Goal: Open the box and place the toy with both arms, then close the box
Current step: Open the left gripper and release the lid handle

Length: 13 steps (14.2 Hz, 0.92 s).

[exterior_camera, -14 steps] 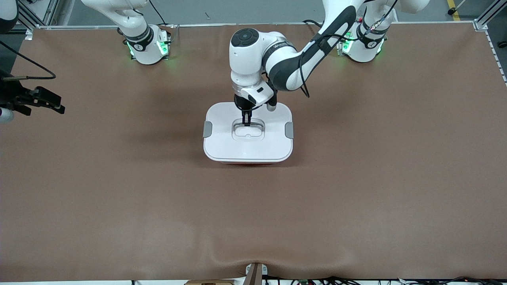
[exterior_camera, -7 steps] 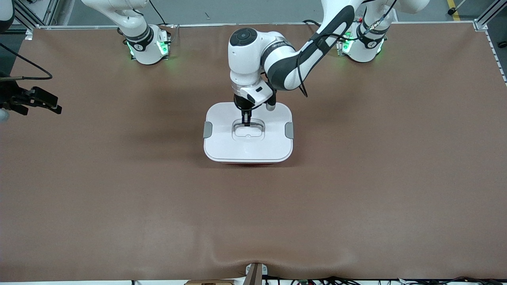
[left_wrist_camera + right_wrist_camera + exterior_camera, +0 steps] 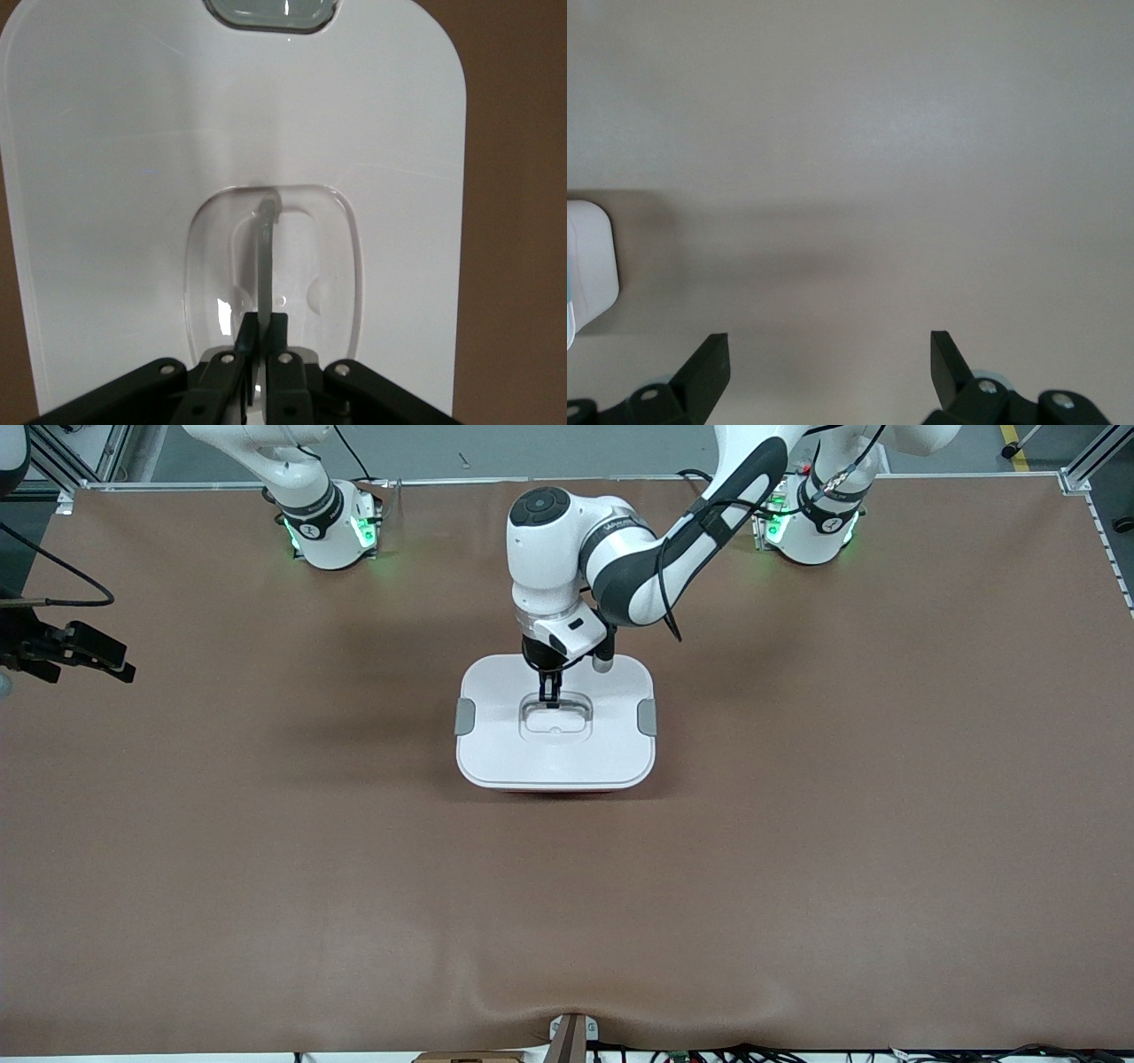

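Observation:
The box [image 3: 555, 757] stands at the table's middle with its white lid on and a grey clip [image 3: 464, 716] at each end. My left gripper [image 3: 551, 700] is down in the lid's recess, shut on the thin clear handle [image 3: 265, 257]. In the left wrist view my left gripper [image 3: 263, 328] pinches the handle bar between both fingers, with the lid [image 3: 106, 177] and one clip [image 3: 270, 13] in sight. My right gripper [image 3: 115, 669] is open and empty over bare table at the right arm's end; it also shows in the right wrist view [image 3: 828, 350]. The toy is out of view.
The brown table mat [image 3: 797, 850] surrounds the box. A white rounded corner of something [image 3: 589, 266] shows at the edge of the right wrist view. A small bracket [image 3: 571, 1036] sits at the table's edge nearest the front camera.
My left arm's wrist has barely moved while its gripper stays on the handle. My right gripper has drifted a little farther toward the right arm's end of the table.

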Tool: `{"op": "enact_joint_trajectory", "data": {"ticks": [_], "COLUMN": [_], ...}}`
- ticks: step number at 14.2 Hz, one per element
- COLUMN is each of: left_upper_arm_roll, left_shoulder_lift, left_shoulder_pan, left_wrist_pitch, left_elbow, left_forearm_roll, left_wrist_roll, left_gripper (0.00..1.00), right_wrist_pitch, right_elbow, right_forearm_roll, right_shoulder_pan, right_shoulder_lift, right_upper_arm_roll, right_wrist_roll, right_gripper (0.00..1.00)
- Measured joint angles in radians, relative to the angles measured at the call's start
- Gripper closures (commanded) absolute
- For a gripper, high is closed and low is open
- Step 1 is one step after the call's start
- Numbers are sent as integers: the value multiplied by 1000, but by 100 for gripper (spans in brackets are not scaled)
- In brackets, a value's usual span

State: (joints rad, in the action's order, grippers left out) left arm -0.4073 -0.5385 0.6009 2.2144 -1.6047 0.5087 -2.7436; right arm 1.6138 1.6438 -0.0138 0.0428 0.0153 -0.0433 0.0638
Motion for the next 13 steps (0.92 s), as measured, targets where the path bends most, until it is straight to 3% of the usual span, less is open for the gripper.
{"op": "enact_joint_trajectory", "data": {"ticks": [1, 2, 3, 4, 6, 8, 13], "left_upper_arm_roll": [0, 0, 0, 0, 1, 1, 4], "left_shoulder_lift": [0, 0, 0, -2, -23, -35, -33], "left_shoulder_pan": [0, 0, 0, 0, 0, 0, -1], "left_wrist_pitch": [0, 0, 0, -1, -1, 2, -1], "left_elbow": [0, 0, 0, -1, -6, -4, 9], "left_forearm_roll": [0, 1, 1, 1, 1, 2, 7], "left_wrist_roll": [0, 0, 0, 0, 1, 1, 4], "left_gripper": [95, 80, 52, 35, 14, 0, 0], "right_wrist_pitch": [1, 2, 2, 3, 3, 3, 3], "right_elbow": [0, 0, 0, 0, 0, 0, 0], "right_forearm_roll": [0, 0, 0, 0, 0, 0, 0], "right_shoulder_pan": [0, 1, 2, 2, 2, 2, 13], "right_shoulder_lift": [0, 0, 0, 0, 0, -3, -8], "right_upper_arm_roll": [0, -1, -2, -3, -3, -3, -5], "right_wrist_roll": [-2, -3, -3, -4, -4, -4, -4], "right_gripper": [0, 0, 0, 0, 0, 0, 0]}}
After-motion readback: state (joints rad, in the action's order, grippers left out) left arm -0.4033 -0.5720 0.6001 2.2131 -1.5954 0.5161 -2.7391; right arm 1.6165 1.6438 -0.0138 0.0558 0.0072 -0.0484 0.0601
